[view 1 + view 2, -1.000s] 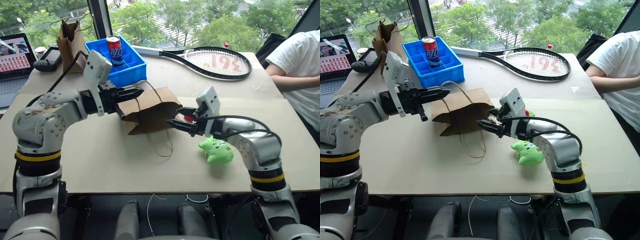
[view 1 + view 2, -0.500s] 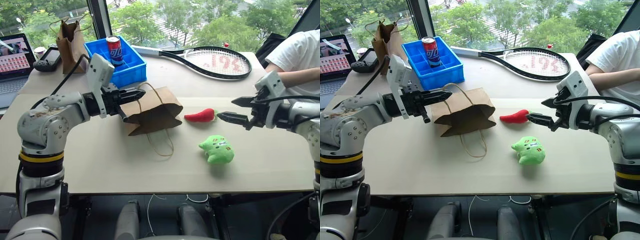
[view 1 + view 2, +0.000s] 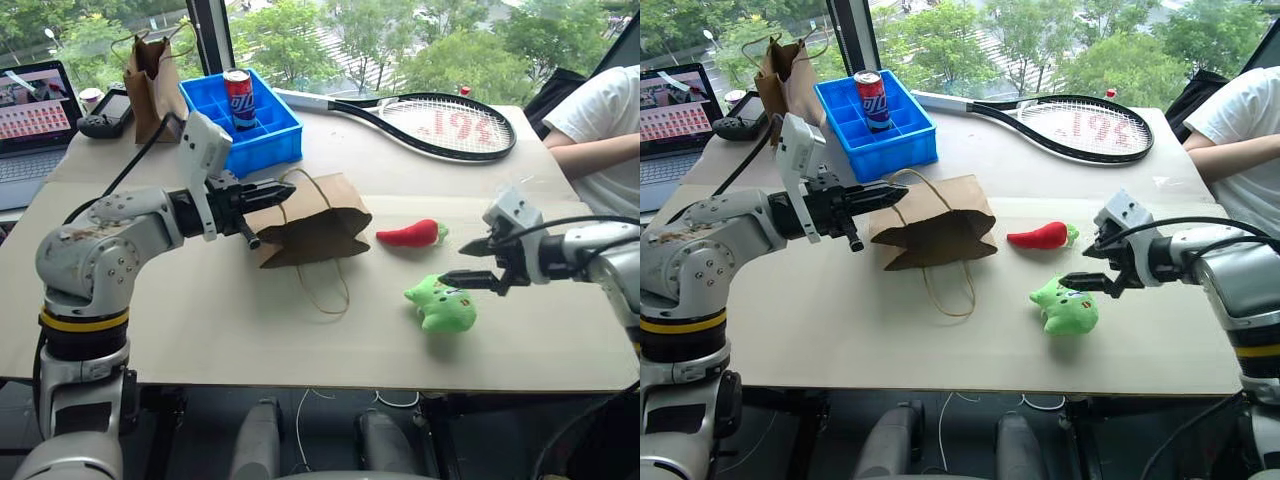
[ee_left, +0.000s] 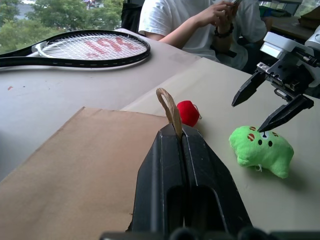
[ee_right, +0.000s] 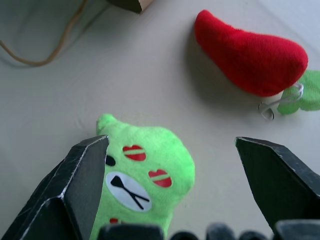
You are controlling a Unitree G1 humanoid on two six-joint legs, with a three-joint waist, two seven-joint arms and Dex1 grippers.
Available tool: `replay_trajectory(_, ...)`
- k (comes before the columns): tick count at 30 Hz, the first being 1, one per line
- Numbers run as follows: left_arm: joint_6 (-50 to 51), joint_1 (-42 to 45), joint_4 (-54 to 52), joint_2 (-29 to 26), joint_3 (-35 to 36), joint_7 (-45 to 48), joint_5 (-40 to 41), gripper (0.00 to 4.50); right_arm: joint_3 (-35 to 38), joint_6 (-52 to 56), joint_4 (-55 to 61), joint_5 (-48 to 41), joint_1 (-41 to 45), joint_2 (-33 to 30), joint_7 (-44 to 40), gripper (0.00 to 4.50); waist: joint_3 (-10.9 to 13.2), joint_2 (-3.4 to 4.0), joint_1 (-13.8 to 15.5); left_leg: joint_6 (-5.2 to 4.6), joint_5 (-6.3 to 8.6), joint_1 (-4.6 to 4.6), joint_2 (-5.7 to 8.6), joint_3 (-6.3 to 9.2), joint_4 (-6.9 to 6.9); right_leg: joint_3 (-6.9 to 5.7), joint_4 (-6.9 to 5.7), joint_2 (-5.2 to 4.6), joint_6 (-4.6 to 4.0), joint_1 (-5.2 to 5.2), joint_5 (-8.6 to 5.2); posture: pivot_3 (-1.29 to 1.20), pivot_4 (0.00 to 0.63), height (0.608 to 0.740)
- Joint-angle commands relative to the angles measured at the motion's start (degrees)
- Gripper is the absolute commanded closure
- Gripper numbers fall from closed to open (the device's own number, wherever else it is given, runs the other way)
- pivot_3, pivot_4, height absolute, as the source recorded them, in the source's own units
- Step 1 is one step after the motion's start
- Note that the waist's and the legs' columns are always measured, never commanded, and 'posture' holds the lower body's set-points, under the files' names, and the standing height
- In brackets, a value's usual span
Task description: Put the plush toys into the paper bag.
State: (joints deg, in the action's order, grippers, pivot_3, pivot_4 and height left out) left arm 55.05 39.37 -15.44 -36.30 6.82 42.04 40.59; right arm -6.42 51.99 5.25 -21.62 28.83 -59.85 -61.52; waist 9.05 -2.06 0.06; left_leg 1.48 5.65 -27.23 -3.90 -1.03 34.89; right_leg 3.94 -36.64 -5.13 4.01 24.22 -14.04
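**Bag pinched at left, two plush toys loose on the table**

Laptop [image 3: 35,105] sits at the far upper left of my head view, with a dark handheld device [image 3: 108,112] beside it and one narrow, tall brown paper bag [image 3: 155,75] standing upright. Next comes one glossy blue plastic bin [image 3: 262,125] with dividers, holding a single red drink can [image 3: 239,98].

My left gripper [image 3: 268,194] is in the left-centre of the frame, its two black fingers pressed together on a thin twine handle [image 4: 170,107] of the paper bag [image 3: 310,220]. That bag is one wide, flat piece of matte kraft paper lying on its side mid-frame; a second pale twine loop [image 3: 328,290] trails toward the lower edge.

Right of the bag I count two plush toys, apart from each other. The red chili pepper [image 3: 410,234] is smooth, tapered felt with a green stem, lying just right of centre. The light green creature [image 3: 443,307] is chubby and fuzzy with red spots, lower right of the pepper.

My right gripper [image 3: 466,262] has its jaws spread wide, holding nothing, with one fingertip just above the creature.

One tennis racket [image 3: 430,125] lies across the upper right, and a person's white sleeve [image 3: 600,110] fills the right edge.
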Motion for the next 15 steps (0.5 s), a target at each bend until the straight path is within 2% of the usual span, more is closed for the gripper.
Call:
replay_trajectory(1,-0.7,1.3,-1.0,-0.8,-0.5,1.1,0.5,4.5,0.0,1.7,2.8,0.2,-3.7,2.9,3.7,0.26,0.0,-0.01,-0.3,0.11,0.07,0.04,-0.02,0.0,0.0,0.0,-0.02,0.01,0.0,-0.01,0.0,0.0,0.15,0.731)
replay_trajectory(3,-0.6,2.0,-0.6,-0.8,-0.7,1.4,0.6,4.5,-0.6,1.3,3.4,1.4,-6.3,4.6,6.1,0.71,0.0,-0.01,-0.5,0.2,0.11,0.07,-0.02,0.01,0.05,0.0,-0.09,0.02,0.01,-0.02,0.0,0.0,0.15,0.731)
replay_trajectory(5,-0.4,2.7,-0.1,-1.0,-1.1,1.9,0.7,4.5,-0.9,0.2,4.2,2.4,-8.6,5.6,7.6,1.54,0.0,-0.01,-0.6,0.1,0.04,0.06,0.0,0.01,0.06,0.0,-0.12,0.02,0.07,-0.03,0.03,0.0,0.15,0.731)
replay_trajectory(8,0.0,4.0,0.9,-1.1,-1.4,2.4,0.7,4.5,0.5,-0.7,6.9,1.5,-10.6,6.0,8.2,2.44,0.0,-0.03,-0.6,-0.08,-0.07,0.07,-0.01,0.04,0.08,0.0,-0.09,0.03,0.22,-0.08,0.12,0.0,0.15,0.731)
replay_trajectory(10,0.4,5.0,1.3,-1.0,-1.6,2.5,1.0,4.5,3.1,-0.2,8.9,-0.4,-10.5,5.5,7.5,3.23,0.0,-0.03,-0.6,-0.08,-0.07,0.07,0.0,0.04,0.08,0.0,-0.08,0.03,0.27,-0.09,0.13,0.0,0.15,0.731)
replay_trajectory(12,1.0,5.9,1.8,-0.8,-1.6,2.4,1.3,4.5,5.8,1.6,11.3,-3.2,-9.3,4.9,6.3,3.77,0.0,-0.03,-0.6,-0.07,-0.06,0.06,0.0,0.04,0.08,0.0,-0.09,0.02,0.25,-0.08,0.12,0.0,0.15,0.731)
replay_trajectory(13,1.3,6.4,2.0,-0.7,-1.7,2.4,1.4,4.5,7.2,3.1,12.8,-5.1,-8.0,4.9,5.8,4.17,0.0,-0.03,-0.6,-0.07,-0.06,0.07,-0.01,0.04,0.07,0.0,-0.09,0.02,0.24,-0.08,0.11,0.0,0.15,0.731)
replay_trajectory(14,1.6,6.8,2.2,-0.6,-1.8,2.3,1.4,4.5,8.4,4.6,14.1,-7.0,-6.6,5.1,5.6,4.42,0.0,-0.03,-0.7,-0.07,-0.06,0.06,-0.01,0.04,0.08,0.0,-0.1,0.02,0.25,-0.06,0.11,0.0,0.15,0.731)
replay_trajectory(15,1.8,7.2,2.3,-0.6,-1.9,2.4,1.4,4.5,9.4,6.1,15.1,-8.8,-5.0,5.6,5.7,4.47,0.0,-0.03,-0.8,-0.07,-0.06,0.06,-0.01,0.04,0.08,0.0,-0.1,0.03,0.26,-0.05,0.13,0.0,0.15,0.731)
